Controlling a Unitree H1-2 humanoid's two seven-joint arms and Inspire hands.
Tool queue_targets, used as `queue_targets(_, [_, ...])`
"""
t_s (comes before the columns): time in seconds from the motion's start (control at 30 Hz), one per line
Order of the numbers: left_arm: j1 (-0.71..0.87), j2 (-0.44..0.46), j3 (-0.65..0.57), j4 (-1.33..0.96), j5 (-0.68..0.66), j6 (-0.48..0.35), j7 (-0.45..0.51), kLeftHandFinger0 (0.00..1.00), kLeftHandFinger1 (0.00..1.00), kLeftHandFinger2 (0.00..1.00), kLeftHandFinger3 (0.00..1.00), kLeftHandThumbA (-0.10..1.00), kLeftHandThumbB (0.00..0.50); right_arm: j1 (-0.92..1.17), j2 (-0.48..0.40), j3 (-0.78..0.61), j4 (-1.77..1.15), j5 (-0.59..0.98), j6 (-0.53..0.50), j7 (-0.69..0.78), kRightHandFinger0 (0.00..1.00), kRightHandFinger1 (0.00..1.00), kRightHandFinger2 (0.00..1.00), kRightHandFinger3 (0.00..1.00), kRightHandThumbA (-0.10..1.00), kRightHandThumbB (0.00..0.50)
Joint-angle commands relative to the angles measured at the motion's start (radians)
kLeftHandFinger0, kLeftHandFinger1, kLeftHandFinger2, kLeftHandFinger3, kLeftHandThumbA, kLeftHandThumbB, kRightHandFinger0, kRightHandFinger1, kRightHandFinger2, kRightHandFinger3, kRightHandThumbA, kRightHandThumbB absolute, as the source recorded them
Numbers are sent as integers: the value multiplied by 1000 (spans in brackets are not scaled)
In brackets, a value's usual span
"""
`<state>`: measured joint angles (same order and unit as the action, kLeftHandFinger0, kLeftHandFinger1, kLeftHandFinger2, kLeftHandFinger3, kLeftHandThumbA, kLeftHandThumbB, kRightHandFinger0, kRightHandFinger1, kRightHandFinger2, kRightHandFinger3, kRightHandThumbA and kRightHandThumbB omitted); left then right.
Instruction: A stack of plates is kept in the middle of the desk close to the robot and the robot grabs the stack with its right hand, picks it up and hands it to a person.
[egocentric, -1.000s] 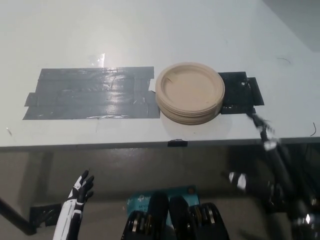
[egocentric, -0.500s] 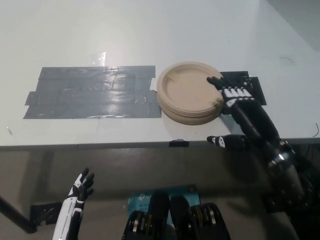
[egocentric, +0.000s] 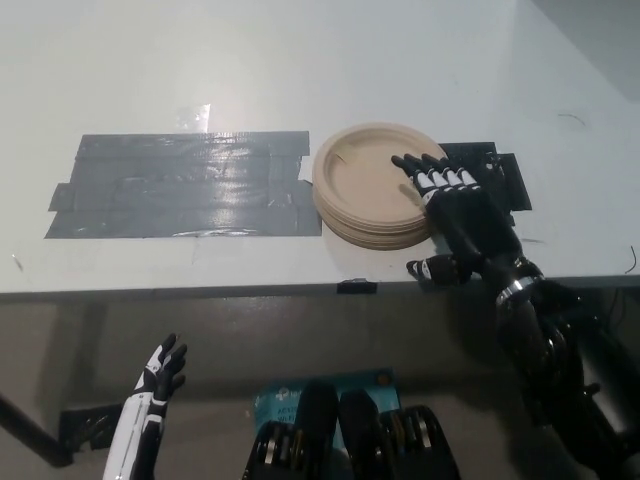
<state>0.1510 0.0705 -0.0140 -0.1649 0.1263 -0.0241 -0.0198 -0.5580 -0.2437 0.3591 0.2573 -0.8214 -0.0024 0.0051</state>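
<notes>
The black right hand (egocentric: 455, 210) has slid further over the stack of plates (egocentric: 377, 185), fingers spread across the top plate, thumb apart below the rim, nothing gripped yet. The stack sits mid-desk (egocentric: 300, 60), beside the grey tape (egocentric: 180, 185). Gripping, lifting and handover remain; the white left hand (egocentric: 160, 372) hangs open below the desk edge.

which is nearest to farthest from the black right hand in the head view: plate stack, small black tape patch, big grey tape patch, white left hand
1. Stack of plates: under the right hand's fingers. The small black tape patch, just right of the plates, is also partly under the hand; too close to call.
2. Big grey tape patch: left of the plates.
3. Left hand: below the desk edge, lower left.
</notes>
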Motion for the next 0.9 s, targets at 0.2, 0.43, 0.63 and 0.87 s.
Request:
queue_targets(0.2, [-5, 11, 0, -31, 3, -29, 1, 1000, 1000, 1000, 1000, 1000, 0, -73, 8, 9, 44, -56, -6, -98, 1000, 1000, 1000, 1000, 1000, 358])
queue_targets(0.43, [-11, 5, -1, -32, 2, -18, 2, 1000, 1000, 1000, 1000, 1000, 0, -103, 12, 54, 130, -103, -15, -160, 1000, 1000, 1000, 1000, 1000, 363])
queue_targets(0.63, [-16, 8, -1, -28, 4, -30, 2, 1000, 1000, 1000, 1000, 1000, 0, -117, 16, 89, 168, -126, -3, -163, 1000, 1000, 1000, 1000, 1000, 369])
queue_targets(0.87, [-18, 14, 0, -31, 6, -30, -1, 1000, 1000, 1000, 1000, 1000, 0, -132, 11, 128, 212, -148, -7, -178, 1000, 1000, 1000, 1000, 1000, 369])
